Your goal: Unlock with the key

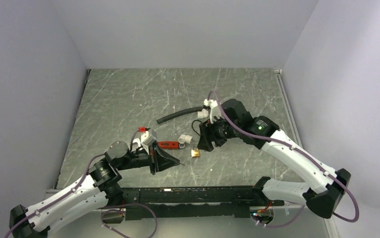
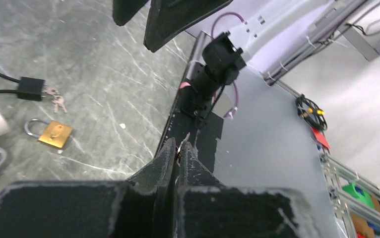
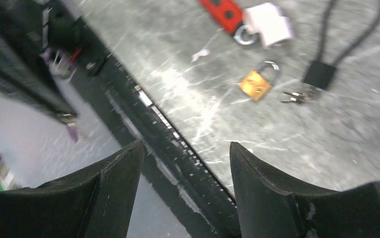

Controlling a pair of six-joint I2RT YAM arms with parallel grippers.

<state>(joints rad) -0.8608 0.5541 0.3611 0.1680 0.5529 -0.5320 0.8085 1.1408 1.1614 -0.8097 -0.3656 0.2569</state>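
Left gripper (image 2: 179, 148) has its jaws pinching the key (image 2: 185, 137) by its end, leaving the tip free for the padlock (image 3: 257, 83) on the tabletop (image 1: 128, 99) just right, and the right gripper (image 3: 185, 153) hangs spread above, probably to steady it.

Bright even light; right-wrist view blurred
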